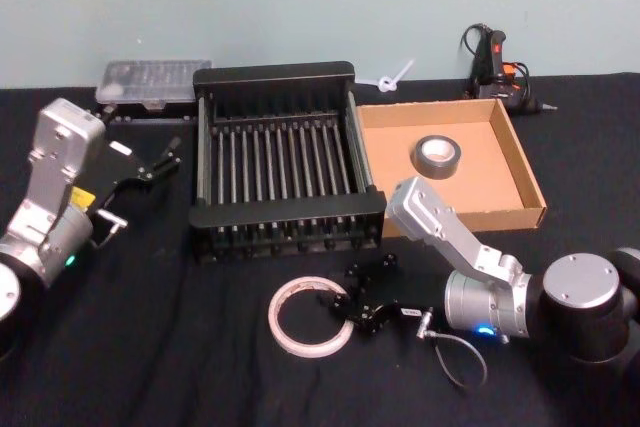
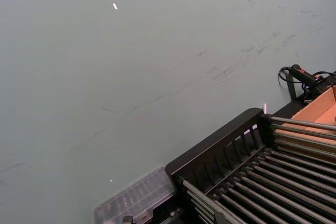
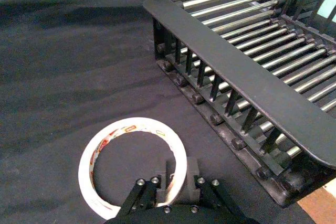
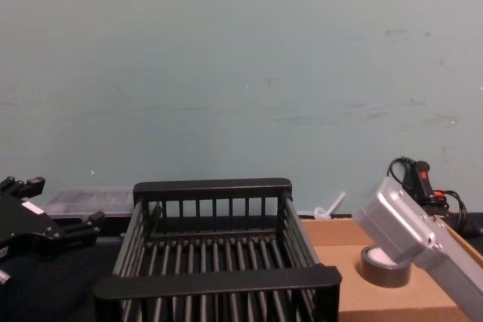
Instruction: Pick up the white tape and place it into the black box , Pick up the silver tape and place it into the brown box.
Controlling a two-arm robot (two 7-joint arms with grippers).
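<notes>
The right gripper sits low on the black-clothed tabletop, its jaws spread astride the near rim of the large thin white tape ring, not visibly clamped. The ring's inner core bears red-and-white print too small to read. Just beyond the gripper stands the black slatted plastic crate; to its right the shallow tan cardboard box holds the small grey-silver tape roll. The left gripper hovers open left of the crate.

Right tool lowered, left tool raised, parted
</notes>
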